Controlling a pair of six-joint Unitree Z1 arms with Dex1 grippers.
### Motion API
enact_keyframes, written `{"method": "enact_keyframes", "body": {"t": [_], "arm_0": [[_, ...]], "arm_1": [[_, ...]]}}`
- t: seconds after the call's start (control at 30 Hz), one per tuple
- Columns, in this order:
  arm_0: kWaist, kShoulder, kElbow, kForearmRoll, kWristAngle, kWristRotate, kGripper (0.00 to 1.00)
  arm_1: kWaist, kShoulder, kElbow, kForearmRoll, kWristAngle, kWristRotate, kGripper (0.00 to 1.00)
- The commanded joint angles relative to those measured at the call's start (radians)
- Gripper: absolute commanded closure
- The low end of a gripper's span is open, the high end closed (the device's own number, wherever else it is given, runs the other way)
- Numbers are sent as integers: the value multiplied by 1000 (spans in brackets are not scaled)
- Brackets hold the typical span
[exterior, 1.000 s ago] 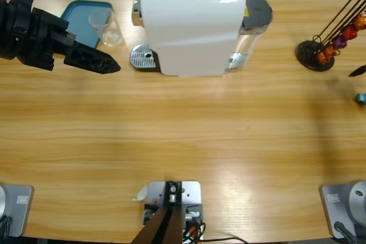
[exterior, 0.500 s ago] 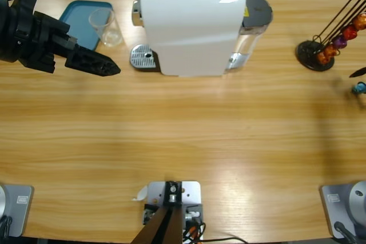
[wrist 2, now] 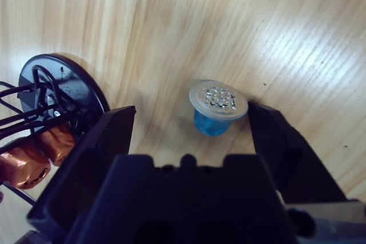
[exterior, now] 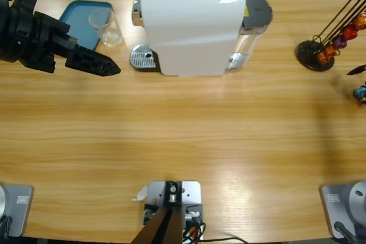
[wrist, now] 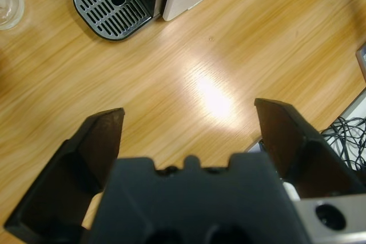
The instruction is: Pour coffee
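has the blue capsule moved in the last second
Yes. The blue capsule has shifted slightly up the high view, closer to the capsule rack.

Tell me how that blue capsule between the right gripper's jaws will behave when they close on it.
The blue capsule looks small, so probably light. Its tapered body under a wide foil rim may slip or tip. The right gripper holds its jaws open on either side, one near the rim.
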Motion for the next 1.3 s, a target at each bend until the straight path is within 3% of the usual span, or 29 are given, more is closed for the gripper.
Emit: {"method": "enact_keyframes", "body": {"t": [0.03, 0.17, 0.93, 1.0, 1.07, 1.3], "arm_0": [[24, -14, 37, -10, -11, 9, 13], [25, -14, 37, -12, -11, 10, 13], [26, -13, 46, -13, -11, 11, 13], [26, -14, 46, -13, -12, 11, 13], [26, -14, 46, -13, -11, 11, 13], [26, -14, 46, -13, -11, 11, 13]], "arm_1": [[-12, 35, 37, -23, 23, 1, 193], [-12, 17, 40, -19, 23, -19, 239], [-12, 26, 42, -10, -44, -82, 244], [-12, 31, 42, -10, -35, -82, 262], [-12, 31, 42, -10, -36, -82, 350], [-12, 35, 40, -10, -33, -81, 377]]}}
